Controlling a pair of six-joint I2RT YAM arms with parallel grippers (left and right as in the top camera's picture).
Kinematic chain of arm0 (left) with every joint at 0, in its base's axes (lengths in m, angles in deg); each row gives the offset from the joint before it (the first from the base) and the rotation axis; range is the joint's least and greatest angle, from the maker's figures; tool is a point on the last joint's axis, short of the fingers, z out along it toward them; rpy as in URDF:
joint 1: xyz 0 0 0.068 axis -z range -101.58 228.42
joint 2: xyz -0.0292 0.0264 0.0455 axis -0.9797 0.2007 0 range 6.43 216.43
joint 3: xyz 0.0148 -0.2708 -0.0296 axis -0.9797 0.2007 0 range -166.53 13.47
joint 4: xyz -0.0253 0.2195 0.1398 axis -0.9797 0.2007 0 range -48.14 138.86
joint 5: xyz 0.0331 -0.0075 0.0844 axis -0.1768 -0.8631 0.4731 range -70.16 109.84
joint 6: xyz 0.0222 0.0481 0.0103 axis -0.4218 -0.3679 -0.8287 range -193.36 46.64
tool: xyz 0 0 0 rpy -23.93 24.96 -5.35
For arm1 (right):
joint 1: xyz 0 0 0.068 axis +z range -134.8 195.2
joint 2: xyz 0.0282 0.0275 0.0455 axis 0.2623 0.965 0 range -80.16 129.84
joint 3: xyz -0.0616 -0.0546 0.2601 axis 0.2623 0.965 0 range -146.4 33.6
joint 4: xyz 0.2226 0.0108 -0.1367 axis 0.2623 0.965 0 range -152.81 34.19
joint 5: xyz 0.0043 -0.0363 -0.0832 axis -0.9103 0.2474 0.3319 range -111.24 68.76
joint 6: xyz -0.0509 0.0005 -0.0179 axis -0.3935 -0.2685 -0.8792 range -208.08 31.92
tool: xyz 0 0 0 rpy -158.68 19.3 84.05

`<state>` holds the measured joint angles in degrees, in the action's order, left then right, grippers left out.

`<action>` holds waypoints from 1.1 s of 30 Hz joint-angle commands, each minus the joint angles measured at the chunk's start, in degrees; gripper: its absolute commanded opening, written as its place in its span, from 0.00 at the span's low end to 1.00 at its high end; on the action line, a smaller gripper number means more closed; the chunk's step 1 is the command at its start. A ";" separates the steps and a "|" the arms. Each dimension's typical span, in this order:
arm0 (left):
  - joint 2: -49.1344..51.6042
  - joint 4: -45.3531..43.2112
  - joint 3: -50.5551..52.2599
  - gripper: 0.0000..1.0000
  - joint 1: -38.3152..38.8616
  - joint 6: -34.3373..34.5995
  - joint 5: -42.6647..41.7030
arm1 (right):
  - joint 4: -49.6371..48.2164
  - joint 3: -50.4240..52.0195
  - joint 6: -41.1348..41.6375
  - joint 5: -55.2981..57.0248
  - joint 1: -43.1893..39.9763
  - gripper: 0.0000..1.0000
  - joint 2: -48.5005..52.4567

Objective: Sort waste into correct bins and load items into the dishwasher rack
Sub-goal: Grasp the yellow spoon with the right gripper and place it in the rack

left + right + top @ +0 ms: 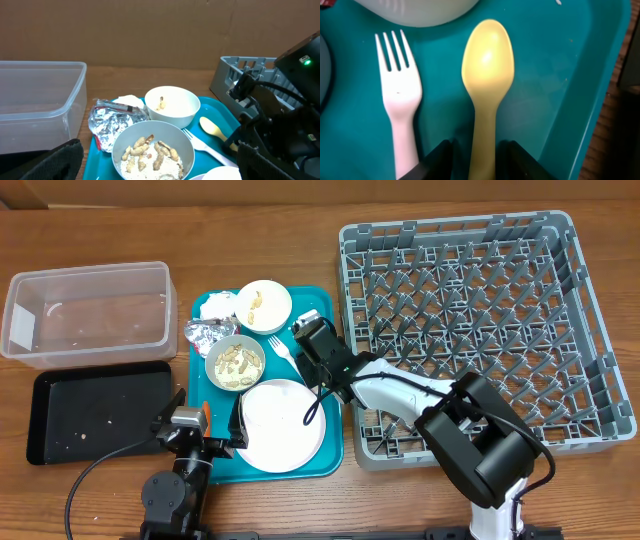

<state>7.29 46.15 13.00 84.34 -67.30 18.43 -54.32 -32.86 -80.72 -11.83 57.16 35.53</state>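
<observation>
While right arm (400,392) reaches over tray (545,100) | jaws straddle spoon (487,75) (grip unclear) | left jaws spread

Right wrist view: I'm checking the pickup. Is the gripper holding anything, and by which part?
Nothing yet: the right gripper straddles the yellow spoon at its handle, with a gap showing beside it.
</observation>
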 commanded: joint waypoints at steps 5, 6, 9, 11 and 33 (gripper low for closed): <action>-0.50 0.11 0.20 1.00 -0.26 0.79 0.37 | -0.09 -1.60 -0.13 -0.42 0.04 0.23 1.36; -0.50 0.11 0.20 1.00 -0.26 0.79 0.37 | 0.26 -1.77 -0.13 -0.42 0.04 0.19 1.18; -0.50 0.11 0.20 1.00 -0.26 0.79 0.37 | 2.93 -3.39 -0.13 -0.39 0.02 0.10 -0.07; -0.50 0.11 0.20 1.00 -0.26 0.79 0.37 | 5.53 -5.31 -0.13 -0.33 0.02 0.08 -1.31; -0.50 0.11 0.20 1.00 -0.26 0.79 0.37 | 38.77 -24.50 9.25 0.04 -2.36 0.04 -15.45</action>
<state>7.29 46.15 13.00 84.34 -67.27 18.43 -16.95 -54.39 -76.16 -12.03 56.70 24.98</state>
